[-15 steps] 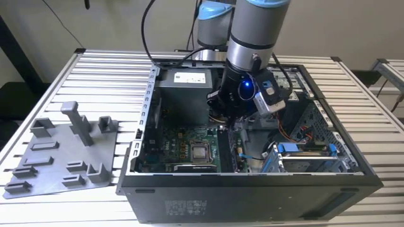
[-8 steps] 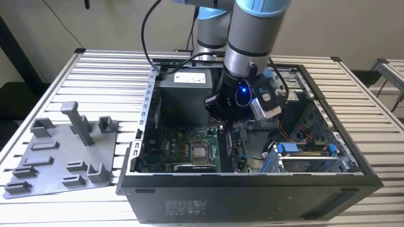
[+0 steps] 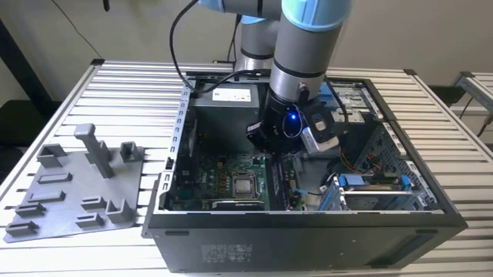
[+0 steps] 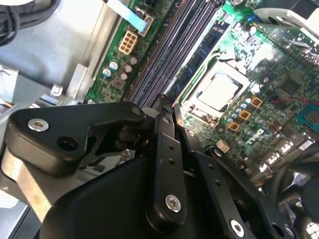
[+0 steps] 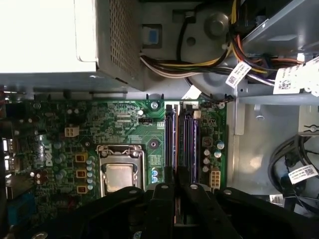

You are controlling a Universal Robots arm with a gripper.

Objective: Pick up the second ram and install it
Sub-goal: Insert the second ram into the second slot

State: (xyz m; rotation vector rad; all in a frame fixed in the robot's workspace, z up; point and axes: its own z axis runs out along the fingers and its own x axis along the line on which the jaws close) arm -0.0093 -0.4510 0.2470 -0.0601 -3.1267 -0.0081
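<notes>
Hand (image 5: 177, 191) closed on second ram (image 5: 171, 144), edge-down, long axis along the motherboard (image 5: 124, 124) slots.

The bench (image 3: 431, 109) is made of long silver slats with thin gaps between them, and it shines in the bright light. Behind it stands a plain pale wall (image 3: 131, 29), with a thin dark cord (image 3: 77, 26) hanging down in front of it. At the exterior view's left a dark post (image 3: 19, 57) leans by the bench, and at its right another slatted bench (image 3: 479, 92) stands close by.
</notes>
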